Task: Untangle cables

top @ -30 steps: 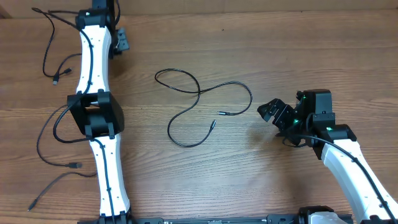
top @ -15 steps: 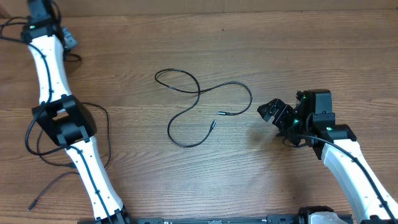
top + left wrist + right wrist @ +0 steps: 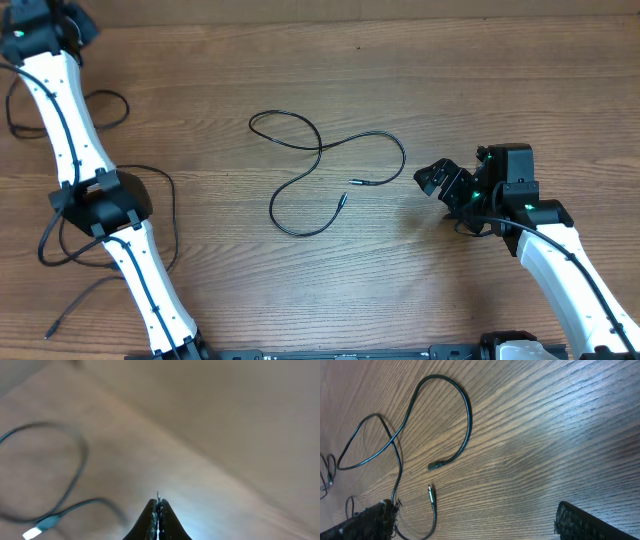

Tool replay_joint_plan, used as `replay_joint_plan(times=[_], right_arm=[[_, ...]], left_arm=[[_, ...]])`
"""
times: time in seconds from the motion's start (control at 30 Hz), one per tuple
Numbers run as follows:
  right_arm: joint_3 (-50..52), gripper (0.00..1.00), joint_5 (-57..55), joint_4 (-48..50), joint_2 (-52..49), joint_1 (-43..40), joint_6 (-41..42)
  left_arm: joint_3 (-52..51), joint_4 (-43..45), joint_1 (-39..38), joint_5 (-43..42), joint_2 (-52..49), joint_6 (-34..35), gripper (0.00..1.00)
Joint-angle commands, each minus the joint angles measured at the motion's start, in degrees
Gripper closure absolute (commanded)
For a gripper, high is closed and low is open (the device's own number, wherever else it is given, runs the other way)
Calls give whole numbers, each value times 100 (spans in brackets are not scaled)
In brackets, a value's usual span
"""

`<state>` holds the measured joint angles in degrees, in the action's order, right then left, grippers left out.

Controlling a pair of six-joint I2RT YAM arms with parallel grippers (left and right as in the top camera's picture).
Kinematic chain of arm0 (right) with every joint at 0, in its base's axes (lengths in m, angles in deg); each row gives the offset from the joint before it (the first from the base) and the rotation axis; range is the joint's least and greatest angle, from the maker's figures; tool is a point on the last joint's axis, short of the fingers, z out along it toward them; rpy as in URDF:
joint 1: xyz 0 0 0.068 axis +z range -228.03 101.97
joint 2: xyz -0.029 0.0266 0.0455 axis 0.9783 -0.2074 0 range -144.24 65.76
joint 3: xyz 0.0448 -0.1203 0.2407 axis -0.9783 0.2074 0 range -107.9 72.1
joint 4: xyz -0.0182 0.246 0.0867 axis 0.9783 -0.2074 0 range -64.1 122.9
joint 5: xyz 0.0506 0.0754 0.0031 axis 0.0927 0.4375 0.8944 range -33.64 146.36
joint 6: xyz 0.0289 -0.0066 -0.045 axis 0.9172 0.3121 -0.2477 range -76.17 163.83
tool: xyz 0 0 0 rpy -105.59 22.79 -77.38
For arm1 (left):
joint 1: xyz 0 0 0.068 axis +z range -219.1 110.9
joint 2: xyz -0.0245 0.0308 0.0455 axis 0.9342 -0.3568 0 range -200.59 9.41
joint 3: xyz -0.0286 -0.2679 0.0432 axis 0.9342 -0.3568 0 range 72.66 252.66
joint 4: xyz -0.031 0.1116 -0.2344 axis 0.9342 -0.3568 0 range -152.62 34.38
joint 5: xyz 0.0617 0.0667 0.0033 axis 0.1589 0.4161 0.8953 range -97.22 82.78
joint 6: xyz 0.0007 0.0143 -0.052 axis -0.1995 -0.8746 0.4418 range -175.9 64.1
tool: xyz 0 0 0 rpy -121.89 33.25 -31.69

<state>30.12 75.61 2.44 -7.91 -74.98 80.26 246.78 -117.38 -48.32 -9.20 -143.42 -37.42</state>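
Note:
One thin black cable point(image 3: 322, 150) lies in open loops at the table's middle, its two plug ends point(image 3: 347, 190) close together. In the right wrist view the same cable point(image 3: 466, 415) curves ahead, with one silvery-tipped plug point(image 3: 430, 491) nearest. My right gripper point(image 3: 441, 180) rests just right of it, open and empty; its fingers point(image 3: 590, 525) stand wide at the frame's bottom corners. More black cables point(image 3: 112, 102) sprawl at the far left. My left gripper point(image 3: 82, 22) is at the far left corner, shut point(image 3: 158, 507), nothing visible between its jaws. A blurred cable point(image 3: 75, 455) lies left of it.
The left arm point(image 3: 100, 200) stretches along the table's left side over several loose cable strands point(image 3: 165, 215). Another strand end point(image 3: 62, 318) lies near the front left edge. Bare wood point(image 3: 480, 80) spans the back right.
My left arm has swung from the upper middle-left to the far left corner, still shut. The cables at the left have shifted. The right arm and the middle cable have not moved.

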Motion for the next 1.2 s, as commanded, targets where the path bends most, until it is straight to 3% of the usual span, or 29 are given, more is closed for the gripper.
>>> replay_joint_plan(times=[0.0, 0.13, 0.47, 0.57, 0.7, 0.8, 0.93, 1.03, 1.07, 1.13, 1.17], right_arm=[[-85, 0, -35, 33, -9, 22, 2], [-85, 0, -35, 33, -9, 22, 0], [-85, 0, -35, 33, -9, 22, 0], [-85, 0, -35, 33, -9, 22, 0], [-85, 0, -35, 33, -9, 22, 0], [-85, 0, -35, 33, -9, 22, 0], [-85, 0, -35, 33, -9, 22, 2], [-85, 0, -35, 33, -9, 22, 0], [-85, 0, -35, 33, -9, 22, 0], [-85, 0, -35, 33, -9, 22, 2], [-85, 0, -35, 33, -9, 22, 0]], left_arm=[[597, -83, -87, -1648, 765, 37, 96], [597, -282, -229, -2192, 1327, 37, 96], [595, -1043, -404, -1784, 2962, -157, 88], [595, -1757, -404, -1320, 3416, -153, 90], [592, -3064, -492, -846, 3703, -17, 84], [573, -3504, -804, -525, 3578, -48, 77], [442, -3504, -1517, -245, 3528, -90, 57], [439, -3504, -2175, 461, 3528, 111, 45], [439, -3504, -2356, 645, 3528, 168, 37], [437, -3504, -2776, 859, 3528, 339, 8], [437, -3504, -2920, 852, 3523, 411, 0]])
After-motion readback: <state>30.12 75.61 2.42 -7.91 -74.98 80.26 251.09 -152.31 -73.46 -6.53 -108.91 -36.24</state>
